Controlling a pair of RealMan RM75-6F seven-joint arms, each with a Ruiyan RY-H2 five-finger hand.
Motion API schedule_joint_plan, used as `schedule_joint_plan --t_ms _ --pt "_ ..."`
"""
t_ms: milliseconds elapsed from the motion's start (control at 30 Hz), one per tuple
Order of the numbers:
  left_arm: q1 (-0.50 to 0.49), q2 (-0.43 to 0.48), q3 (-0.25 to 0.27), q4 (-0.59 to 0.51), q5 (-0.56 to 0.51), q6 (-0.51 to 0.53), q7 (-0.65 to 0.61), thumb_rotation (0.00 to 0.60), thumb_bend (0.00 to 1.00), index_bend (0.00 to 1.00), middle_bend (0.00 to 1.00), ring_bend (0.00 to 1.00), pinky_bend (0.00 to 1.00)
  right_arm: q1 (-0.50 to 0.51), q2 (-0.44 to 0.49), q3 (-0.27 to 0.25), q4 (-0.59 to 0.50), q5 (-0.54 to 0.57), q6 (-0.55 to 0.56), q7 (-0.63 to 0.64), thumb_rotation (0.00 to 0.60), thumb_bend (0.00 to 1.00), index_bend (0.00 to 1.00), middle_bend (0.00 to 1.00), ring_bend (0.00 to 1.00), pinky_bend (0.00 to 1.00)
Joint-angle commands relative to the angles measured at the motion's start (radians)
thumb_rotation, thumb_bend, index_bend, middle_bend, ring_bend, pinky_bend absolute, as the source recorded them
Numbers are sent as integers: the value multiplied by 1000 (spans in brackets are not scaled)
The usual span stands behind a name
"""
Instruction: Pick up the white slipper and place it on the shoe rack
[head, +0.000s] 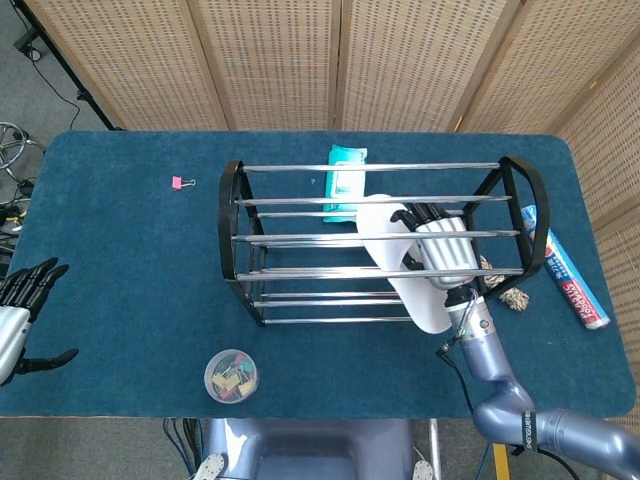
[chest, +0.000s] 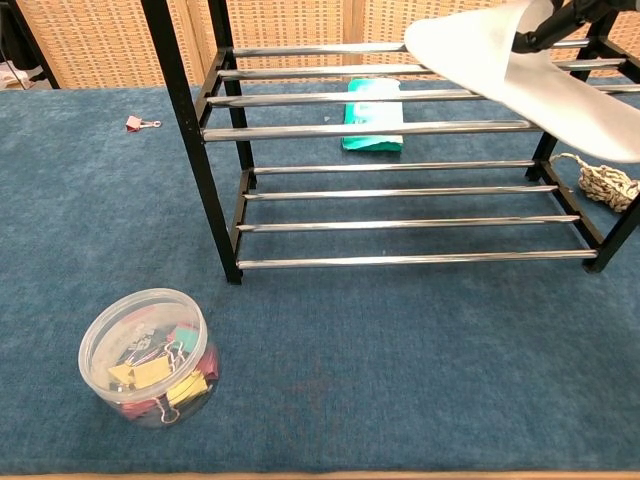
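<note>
- step in hand: placing. my right hand (head: 447, 252) is letting go of the white slipper (head: 400, 262) over the top tier of the shoe rack (head: 232, 225), at about 3 o'clock on the table (head: 120, 270).
- the slipper lies tilted, heel end overhanging the front rail; whether it touches the bars, i cannot tell.
- next, in my judgement: finish opening my right hand, then draw it away.
- my left hand (head: 22, 300) hangs at 8 o'clock, fingers apart, holding nothing.
- the tube (head: 568, 268) at 3 o'clock bears print too small to read.
</note>
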Motion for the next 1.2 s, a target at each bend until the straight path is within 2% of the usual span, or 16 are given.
schedule_joint_plan --t_ms 33,1200 --pt "1 0 0 0 0 1 0 600 0 0 0 0 0 -5 -2 -6 -4 -7 9 0 600 352 366 239 239 501" --pt "3 -2 5 -6 8 3 11 600 0 0 0 0 0 -94 1 -75 -62 -121 127 16 600 347 352 222 219 498"
